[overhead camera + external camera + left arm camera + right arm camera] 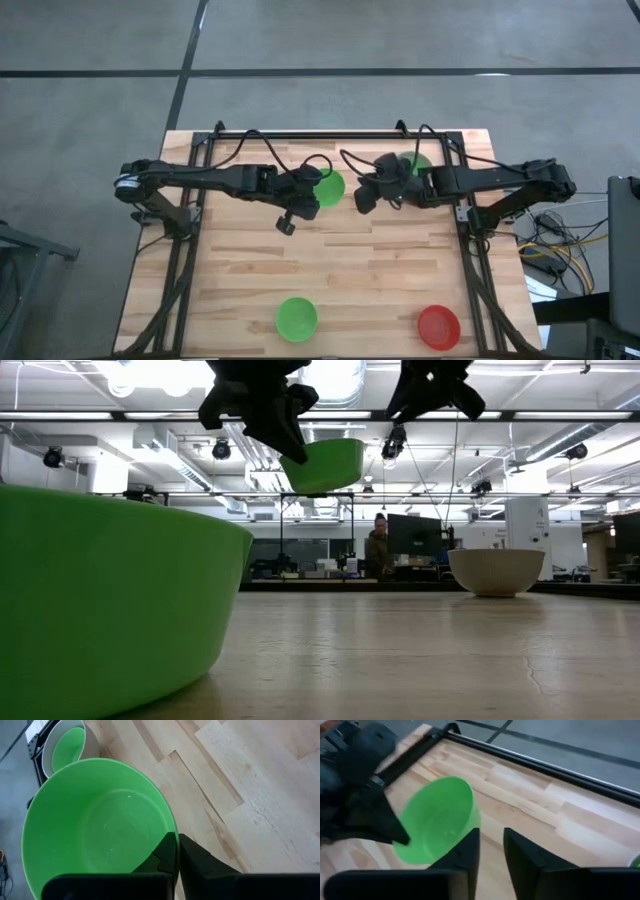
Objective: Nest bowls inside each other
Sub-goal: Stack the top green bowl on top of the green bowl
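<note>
R gripper (491, 851) fingers parted – green bowl (436, 820) held aloft by L gripper (395, 837).

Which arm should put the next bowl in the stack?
Right. The left claw pinches a green bowl by its rim, lifted off the table, near the white bowl that already holds one. The right claw is open and empty.
</note>
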Motion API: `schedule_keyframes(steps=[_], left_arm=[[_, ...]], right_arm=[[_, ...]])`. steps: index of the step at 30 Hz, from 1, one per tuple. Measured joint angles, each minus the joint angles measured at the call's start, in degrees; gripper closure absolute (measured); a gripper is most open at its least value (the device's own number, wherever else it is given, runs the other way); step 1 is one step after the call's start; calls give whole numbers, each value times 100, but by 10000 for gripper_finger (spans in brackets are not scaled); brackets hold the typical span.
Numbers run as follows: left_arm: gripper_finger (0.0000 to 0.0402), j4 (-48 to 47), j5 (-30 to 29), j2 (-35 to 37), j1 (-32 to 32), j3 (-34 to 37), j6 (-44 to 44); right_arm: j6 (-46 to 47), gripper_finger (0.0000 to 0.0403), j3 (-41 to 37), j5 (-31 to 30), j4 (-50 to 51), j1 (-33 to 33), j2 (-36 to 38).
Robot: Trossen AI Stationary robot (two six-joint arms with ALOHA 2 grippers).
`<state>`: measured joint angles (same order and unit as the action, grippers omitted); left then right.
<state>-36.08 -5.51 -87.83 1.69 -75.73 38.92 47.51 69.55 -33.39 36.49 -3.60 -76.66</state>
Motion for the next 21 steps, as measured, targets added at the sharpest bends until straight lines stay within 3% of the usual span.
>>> schedule_keyframes(steps=[9,21], left_arm=[[390,-2,2,0,0,1,-2],[391,-2,4,0,-66,1,-15]], right_arm=[[544,239,-264,-264,10,7,-2],[562,225,-50,-408,-3,44,7]])
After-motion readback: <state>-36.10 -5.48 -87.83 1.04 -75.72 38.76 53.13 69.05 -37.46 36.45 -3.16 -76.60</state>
